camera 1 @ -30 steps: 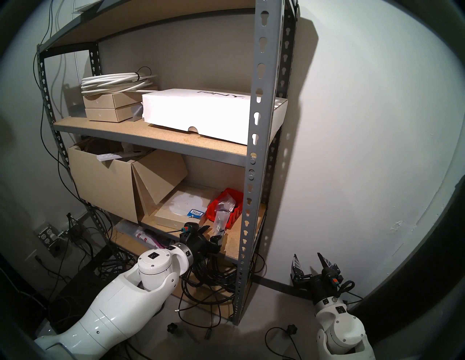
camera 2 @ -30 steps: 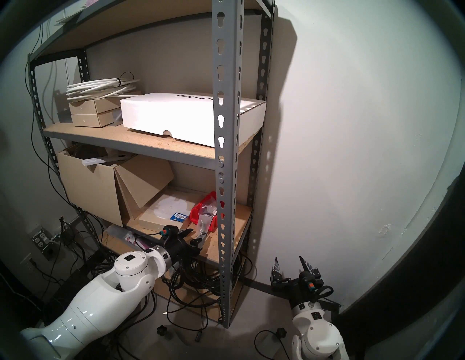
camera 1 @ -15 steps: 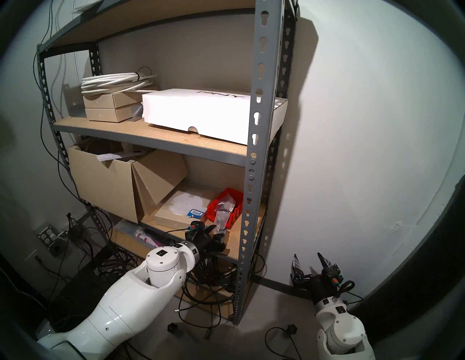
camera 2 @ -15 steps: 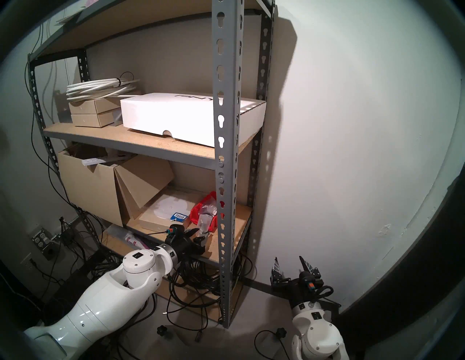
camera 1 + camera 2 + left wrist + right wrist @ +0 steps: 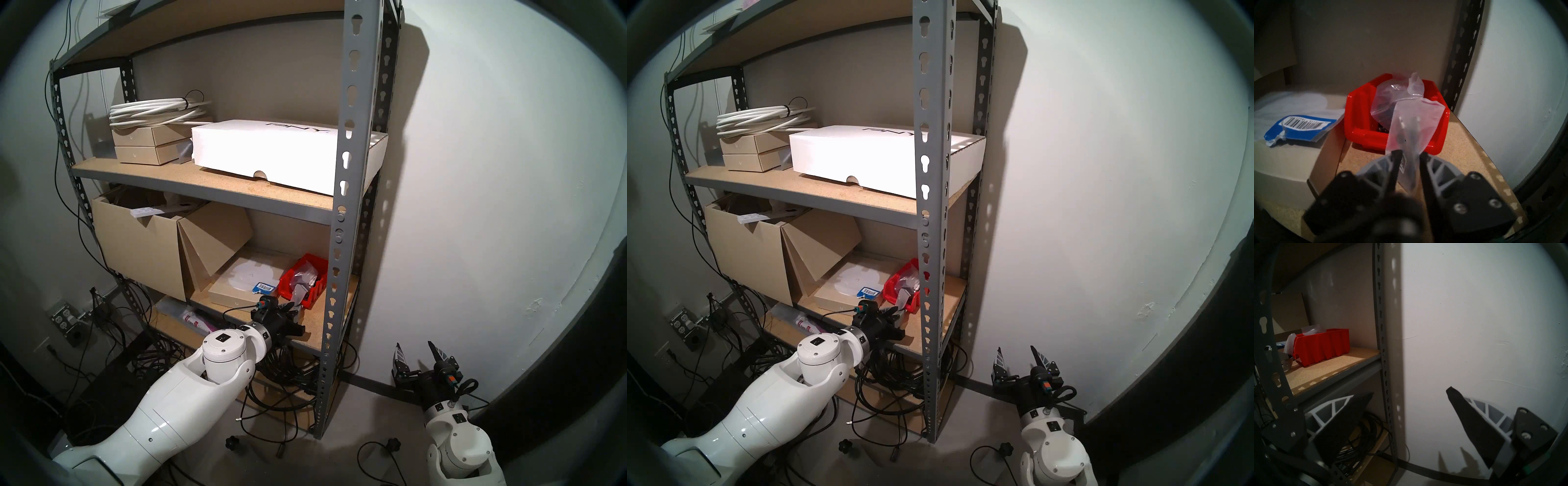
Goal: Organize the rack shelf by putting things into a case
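the small clear bag (image 5: 1409, 134) you are after hangs over the front lip of the red bin (image 5: 1362, 118), its upper part leaning on the rim and its lower end reaching down to the shelf board (image 5: 1463, 144) right in front of the bin. treat it as light and limp: thin film that will fold, slide and swing, with the little loose parts inside shifting to whichever end sits lowest. judged from that, a pinch on empty film near an edge could slip, so aim for a hold low down where the film bunches, and lift slowly so the weight does not pull it free.

it looks frosted and see-through, with a plain top edge, a small printed label near the bottom, and a few dark and silvery bits showing dimly through it. a second clear bag (image 5: 1390, 98) already sits inside the bin behind it.

your left gripper (image 5: 1410, 155) has its fingers drawn narrow around the bag's lower end; whether the pads truly clamp the film i cannot tell. your right gripper (image 5: 1409, 393) stands spread wide and empty, well apart from the rack, facing the wall. a blue barcoded packet (image 5: 1299, 126) lies on the flat tan box (image 5: 1288, 161) just left of the bin.
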{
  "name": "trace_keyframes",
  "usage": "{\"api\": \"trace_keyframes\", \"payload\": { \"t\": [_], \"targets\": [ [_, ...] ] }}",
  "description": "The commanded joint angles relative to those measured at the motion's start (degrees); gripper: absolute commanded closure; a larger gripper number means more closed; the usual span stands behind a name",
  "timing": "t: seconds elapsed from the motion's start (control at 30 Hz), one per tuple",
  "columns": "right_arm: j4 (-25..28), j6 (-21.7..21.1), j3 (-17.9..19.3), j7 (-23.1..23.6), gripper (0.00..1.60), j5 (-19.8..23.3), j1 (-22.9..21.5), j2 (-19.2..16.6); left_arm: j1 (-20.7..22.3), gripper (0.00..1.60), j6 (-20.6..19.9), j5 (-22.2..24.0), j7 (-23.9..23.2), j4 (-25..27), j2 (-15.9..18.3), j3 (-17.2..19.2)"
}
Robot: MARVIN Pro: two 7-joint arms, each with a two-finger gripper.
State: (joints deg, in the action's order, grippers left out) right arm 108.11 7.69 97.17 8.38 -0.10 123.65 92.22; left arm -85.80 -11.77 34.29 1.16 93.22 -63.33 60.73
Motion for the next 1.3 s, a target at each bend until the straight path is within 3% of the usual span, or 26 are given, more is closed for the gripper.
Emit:
{"api": "trace_keyframes", "payload": {
  "t": [0.0, 0.17, 0.27, 0.67, 1.27],
  "targets": [
    [1.2, 0.1, 0.0, 0.0, 0.0, 0.0, 0.0, 0.0, -0.2, 1.31, 0.3, 0.8, -0.6, 1.8, 0.4, 0.9],
    [1.2, 0.1, 0.0, 0.0, 0.0, 0.0, 0.0, 0.0, -1.5, 1.36, 0.6, 1.2, -0.6, 3.0, 1.2, 1.5],
    [1.2, 0.1, 0.0, 0.0, 0.0, 0.0, 0.0, 0.0, -2.8, 1.59, 0.7, 1.6, -0.5, 4.7, 2.1, 2.2],
    [1.2, 0.2, 0.0, 0.0, 0.0, 0.0, -0.1, 0.0, -6.1, 1.6, 0.3, 4.2, -0.4, 11.7, 4.9, 5.7],
    [1.1, 0.2, 0.0, 0.0, 0.0, 0.0, -0.1, 0.0, 3.1, 1.6, -5.7, 7.6, -4.2, 10.7, 1.7, 4.5]
  ]
}}
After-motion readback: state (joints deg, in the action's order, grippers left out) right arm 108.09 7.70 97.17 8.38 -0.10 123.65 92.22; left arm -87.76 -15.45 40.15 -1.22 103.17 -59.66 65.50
